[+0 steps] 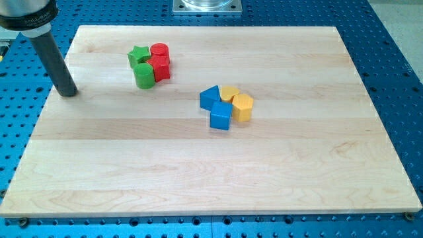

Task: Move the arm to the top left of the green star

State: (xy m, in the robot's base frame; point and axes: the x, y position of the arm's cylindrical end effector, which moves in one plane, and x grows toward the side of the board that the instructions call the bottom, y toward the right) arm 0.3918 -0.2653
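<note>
My tip rests on the desk close to its left edge, nearer the top left corner than the bottom left. There is no hand on this rig, only the rod, so nothing is being grasped or let go.

Right of the tip, well apart from it across bare wood, sits the first cluster near the desk's top edge. The green star is its top-left member. Touching it are a green cylinder just below and a red cylinder to its right, with a red block (shape unclear, maybe a star) at the cluster's lower right.

Further right, near the desk's middle, is the second cluster: a blue block, a blue cube, a yellow block and a yellow hexagon-like block, all packed together. Not part of this step.

Step in hand, as I judge it: bring the tip to the spot above and left of the green star. Best route runs right and toward the top edge over open wood, stopping short of the star. Risk: overshoot nudges the star into its neighbours. Approach on the diagonal and keep above the green cylinder's line.
</note>
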